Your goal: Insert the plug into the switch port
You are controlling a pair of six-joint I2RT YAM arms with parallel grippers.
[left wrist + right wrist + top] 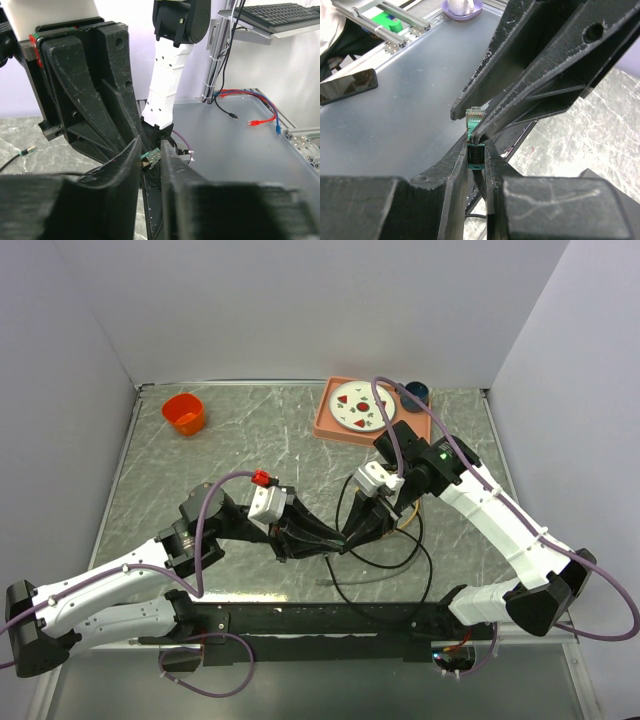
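My two grippers meet tip to tip over the middle of the table. The right gripper [353,536] [476,146] is shut on the black-and-teal boot of the plug [475,118]. The plug's clear green tip sticks out past the fingers. The left gripper [343,540] [150,156] straddles that tip, its jaws narrow. One finger lies against the plug [152,158] and the other stands a sliver off it. The plug's black cable [392,568] loops on the table below. The switch port is out of view.
An orange cup [184,412] stands at the back left. A salmon-pink tray [327,426] holding a white plate [360,407] sits at the back right, with a dark blue cup [415,393] beside it. A loose cable end [27,150] lies on the marbled tabletop.
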